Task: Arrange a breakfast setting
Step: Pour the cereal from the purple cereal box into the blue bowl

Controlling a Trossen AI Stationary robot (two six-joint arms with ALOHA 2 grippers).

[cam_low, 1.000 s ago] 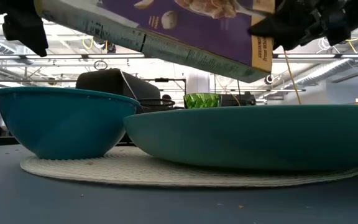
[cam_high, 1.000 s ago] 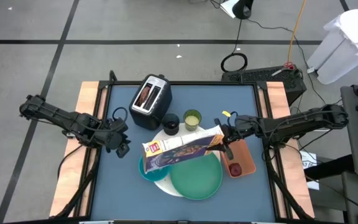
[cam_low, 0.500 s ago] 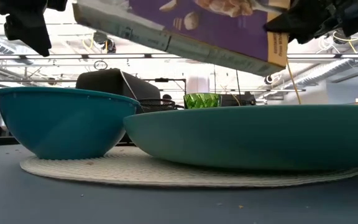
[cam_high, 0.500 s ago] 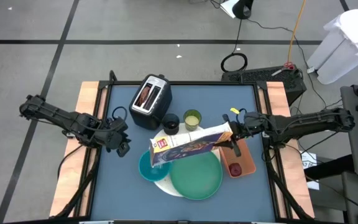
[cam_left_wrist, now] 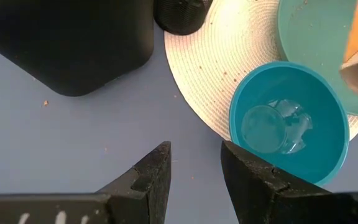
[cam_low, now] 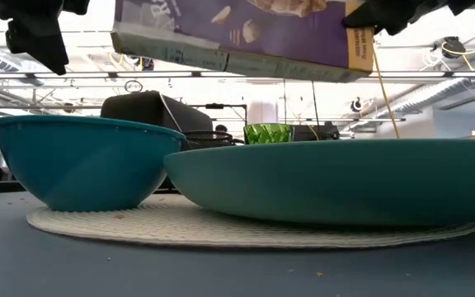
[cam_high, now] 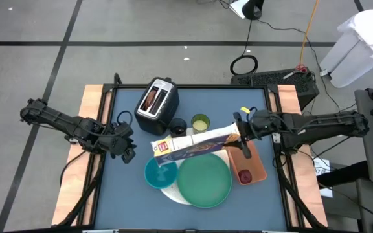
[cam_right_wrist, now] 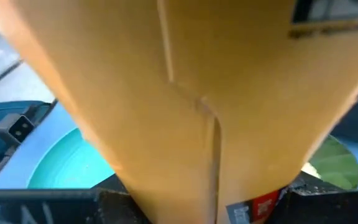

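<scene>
Blue worktop, mid-table: our right gripper [cam_high: 239, 132] clamps the cereal box [cam_high: 196, 142], long axis lying toward the teal bowl [cam_high: 157, 173], probably just past its rim; left gripper [cam_high: 127, 150] waits narrowly parted.

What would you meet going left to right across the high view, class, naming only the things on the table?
Toaster → black cup → yellow-green cup → orange tray.
</scene>
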